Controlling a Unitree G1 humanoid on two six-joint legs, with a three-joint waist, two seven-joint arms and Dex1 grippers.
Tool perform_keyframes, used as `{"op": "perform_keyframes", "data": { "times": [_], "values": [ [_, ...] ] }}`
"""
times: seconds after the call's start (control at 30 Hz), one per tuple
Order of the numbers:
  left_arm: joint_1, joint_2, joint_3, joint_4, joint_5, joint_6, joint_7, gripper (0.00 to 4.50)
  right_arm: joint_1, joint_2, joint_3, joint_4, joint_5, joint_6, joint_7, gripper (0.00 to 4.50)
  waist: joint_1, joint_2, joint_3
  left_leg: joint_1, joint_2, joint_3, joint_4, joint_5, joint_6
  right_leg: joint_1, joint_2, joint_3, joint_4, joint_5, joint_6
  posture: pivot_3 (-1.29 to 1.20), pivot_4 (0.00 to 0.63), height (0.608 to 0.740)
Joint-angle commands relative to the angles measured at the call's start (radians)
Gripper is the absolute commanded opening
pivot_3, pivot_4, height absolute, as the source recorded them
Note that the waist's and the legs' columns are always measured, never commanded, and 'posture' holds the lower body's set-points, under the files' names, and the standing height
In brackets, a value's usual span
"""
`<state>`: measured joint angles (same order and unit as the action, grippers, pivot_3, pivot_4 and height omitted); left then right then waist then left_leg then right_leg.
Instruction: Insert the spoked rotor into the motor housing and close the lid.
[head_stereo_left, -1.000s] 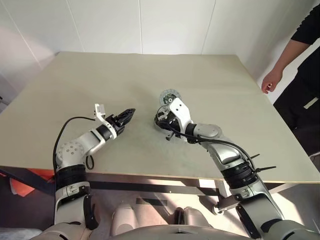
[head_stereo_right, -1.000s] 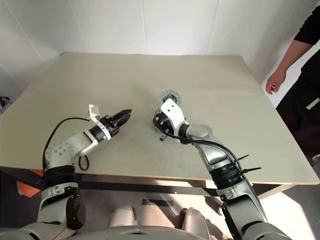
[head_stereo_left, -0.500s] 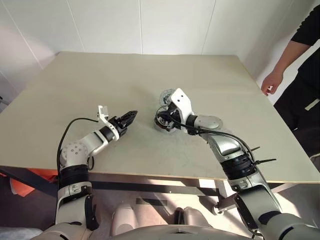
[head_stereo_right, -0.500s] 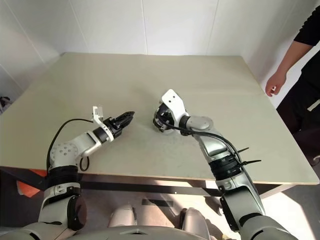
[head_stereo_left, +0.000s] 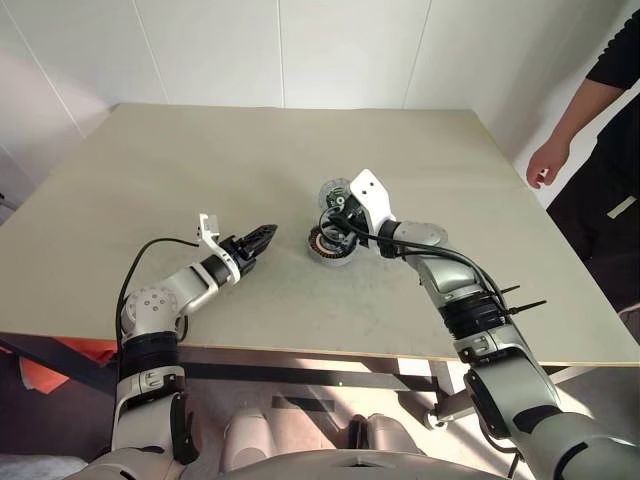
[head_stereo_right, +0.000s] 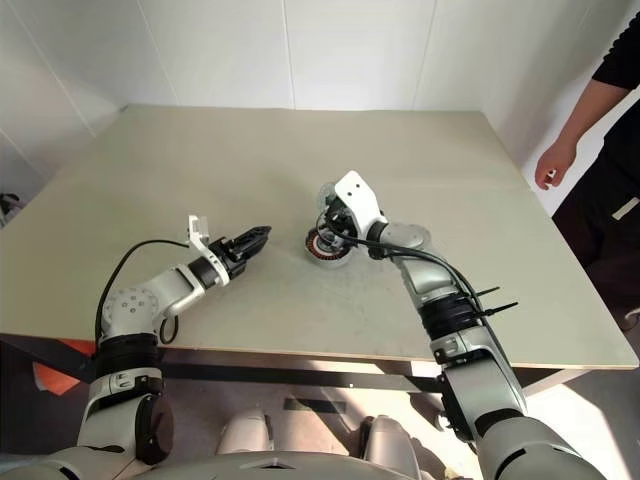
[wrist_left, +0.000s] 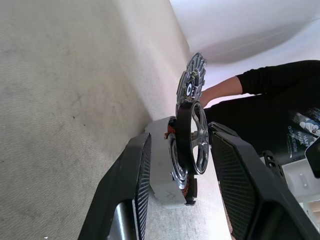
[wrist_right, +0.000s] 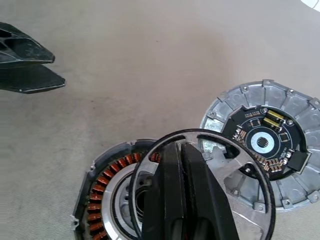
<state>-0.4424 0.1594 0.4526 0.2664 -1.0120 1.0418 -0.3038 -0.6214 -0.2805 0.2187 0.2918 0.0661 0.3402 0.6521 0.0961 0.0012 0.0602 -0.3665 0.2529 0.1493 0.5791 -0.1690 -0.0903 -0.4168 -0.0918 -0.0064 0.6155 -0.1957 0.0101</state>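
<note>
Copper windings on the motor housing (wrist_right: 107, 200) are exposed; it sits on the table (head_stereo_left: 200, 160) near the middle, open side up. Right gripper (wrist_right: 182, 200) has its fingers pinched fully together on the spoked rotor (wrist_right: 235, 175), holding it by the rim or a spoke; the rotor hangs above the housing, overlapping it but offset toward the lid (wrist_right: 265, 150); not seated. In the left wrist view the rotor is right up against the housing with no clear gap showing.

Lid stands tilted on the table just beyond the housing, circuit-board side up, touching or nearly touching it; can't tell which; nobody is holding it.

Left gripper (head_stereo_left: 262, 238) hovers beside the housing, well short of it, fingers partway open and holding nothing; pointing at the parts.

A person's hand (head_stereo_left: 545, 160) hangs off the far right edge of the table, not involved.

Progress: rotor picked and brought over; my read is early-to-mid. Left to do: centre rotor over the bore, lower it in, let go; then pick up the lid, likely flip it, and set it on the housing.
</note>
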Motion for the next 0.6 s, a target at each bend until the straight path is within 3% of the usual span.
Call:
{"op": "perform_keyframes", "data": {
  "times": [0.03,0.2,0.33,0.43,0.6],
  "values": [
    [0.000,0.004,-0.001,-0.035,-0.008,-0.009,-0.009,2.04,-0.009,-0.005,-0.016,-0.120,0.005,0.009,-0.004,0.00,0.000,0.000,0.000,0.000,0.000,0.000,0.000,0.000,0.000,0.000,0.000,0.000,0.000,0.000,0.000,0.00,0.000,0.740],
    [-0.003,0.002,-0.013,-0.033,-0.003,-0.010,-0.014,2.04,-0.026,-0.032,-0.087,-0.158,0.050,0.081,-0.001,0.00,0.001,0.000,0.000,0.001,0.000,0.000,0.000,0.000,0.000,0.000,0.000,0.000,0.001,0.000,0.000,0.00,0.000,0.740],
    [-0.005,0.001,-0.018,-0.037,-0.002,-0.008,-0.015,2.09,-0.035,-0.067,-0.180,-0.071,0.074,0.145,-0.043,0.85,0.002,0.000,0.000,0.001,0.000,0.000,0.001,0.000,0.000,0.001,0.000,0.000,0.001,0.000,0.000,0.00,0.000,0.740],
    [-0.005,0.007,-0.020,-0.041,-0.005,-0.006,-0.018,2.09,-0.049,-0.081,-0.279,-0.015,0.134,0.260,-0.081,1.85,0.002,0.000,0.000,0.001,0.000,0.000,0.001,0.000,0.000,0.001,0.000,0.000,0.001,0.000,0.000,0.00,0.000,0.740],
    [0.002,0.011,-0.028,-0.036,0.004,-0.009,-0.023,2.09,-0.055,-0.093,-0.468,0.003,0.337,0.516,-0.050,1.85,-0.001,0.000,0.000,0.001,0.000,0.000,0.000,0.000,0.000,0.000,0.000,0.001,0.001,0.000,0.000,0.00,0.000,0.740]
  ]
}}
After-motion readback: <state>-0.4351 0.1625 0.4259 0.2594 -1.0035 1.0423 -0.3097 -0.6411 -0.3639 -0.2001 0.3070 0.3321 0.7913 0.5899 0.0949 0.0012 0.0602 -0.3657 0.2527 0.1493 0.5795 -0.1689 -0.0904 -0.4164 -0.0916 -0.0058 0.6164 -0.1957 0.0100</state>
